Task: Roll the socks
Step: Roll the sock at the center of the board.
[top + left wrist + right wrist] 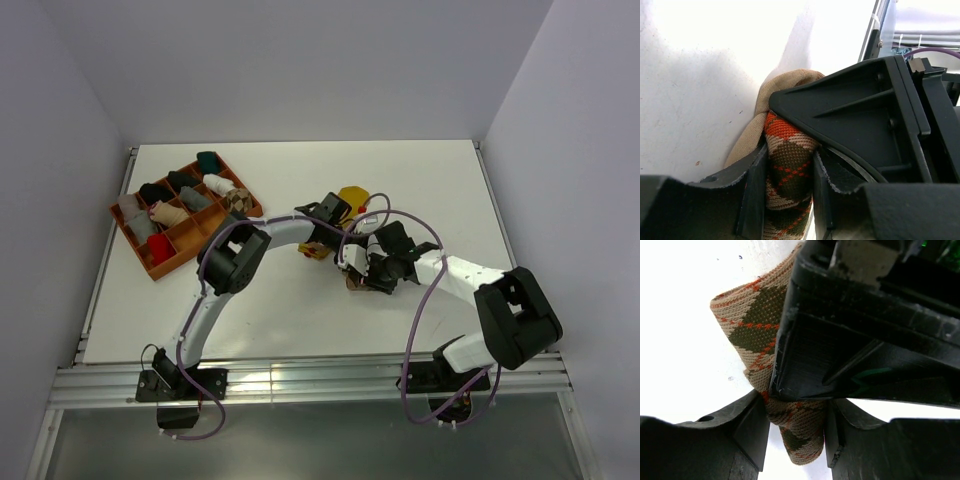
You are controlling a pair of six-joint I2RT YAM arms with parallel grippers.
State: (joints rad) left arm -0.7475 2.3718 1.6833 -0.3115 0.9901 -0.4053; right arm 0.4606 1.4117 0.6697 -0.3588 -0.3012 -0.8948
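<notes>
Black and white, the two arms are rising from the near edge of the white table (pixel 300 320) and bending inward to meet near its middle. The left arm (pixel 235 255) is climbing to a raised elbow and then reaching right. The right arm (pixel 515 315) is folding at its elbow by the near right corner and stretching left, so the two wrists are crowding against each other.

The left gripper (pixel 790 165) is pinching an orange-brown-cream argyle sock (pixel 790 132), the knit filling the narrow gap and touching both fingers. The right gripper (pixel 796 412) is clamping the same sock, its fingers narrow against the fabric. A folded loop of the sock is bulging out beside the left gripper's black body.

Just beyond the grippers, toward the far edge, a mustard yellow sock (pixel 352 196) is lying on the table. Near the far left corner, an orange-brown compartment tray (pixel 150 265) is holding small bundles (pixel 190 198).
</notes>
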